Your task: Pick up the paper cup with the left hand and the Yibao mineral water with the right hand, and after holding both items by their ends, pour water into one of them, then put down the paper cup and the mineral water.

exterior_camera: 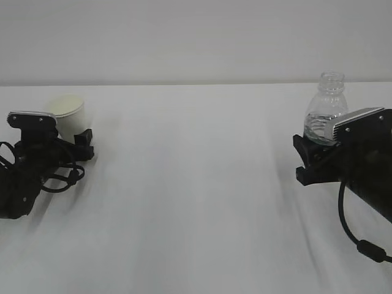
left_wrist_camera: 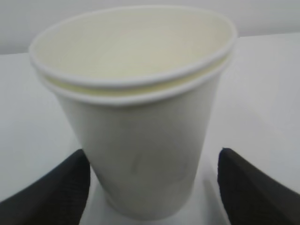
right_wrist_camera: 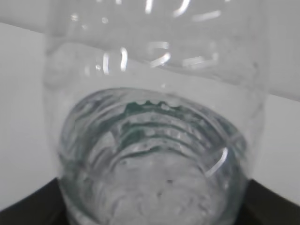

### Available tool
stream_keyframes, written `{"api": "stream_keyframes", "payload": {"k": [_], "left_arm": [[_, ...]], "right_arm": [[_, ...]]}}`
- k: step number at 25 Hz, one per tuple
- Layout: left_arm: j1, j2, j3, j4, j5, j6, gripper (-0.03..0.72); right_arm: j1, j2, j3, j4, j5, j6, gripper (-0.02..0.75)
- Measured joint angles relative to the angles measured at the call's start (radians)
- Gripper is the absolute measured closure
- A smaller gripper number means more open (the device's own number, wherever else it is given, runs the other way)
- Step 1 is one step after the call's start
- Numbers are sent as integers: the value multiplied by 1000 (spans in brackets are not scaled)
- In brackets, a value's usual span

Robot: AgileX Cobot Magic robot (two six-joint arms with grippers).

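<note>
Your left pincer (left_wrist_camera: 150, 187) stands spread around the foot of the paper cup (left_wrist_camera: 136, 131); whether its fingers (left_wrist_camera: 51, 187) press the wall you cannot tell, since a gap shows on the right side. The cup leans a little at the far left of the white counter (exterior_camera: 196, 202). Your right pincer (exterior_camera: 315, 156) sits at the lower body of the Yibao mineral water (exterior_camera: 324, 113), seemingly pinching it. The bottle stands upright, uncapped, at the far right, well apart from the cup.
</note>
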Motion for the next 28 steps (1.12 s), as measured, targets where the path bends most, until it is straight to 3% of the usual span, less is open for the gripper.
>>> {"api": "stream_keyframes", "payload": {"k": [28], "left_arm": [[29,7,-113,42,0,0,89]], "right_arm": [[0,0,0,0,0,-5,268]]}}
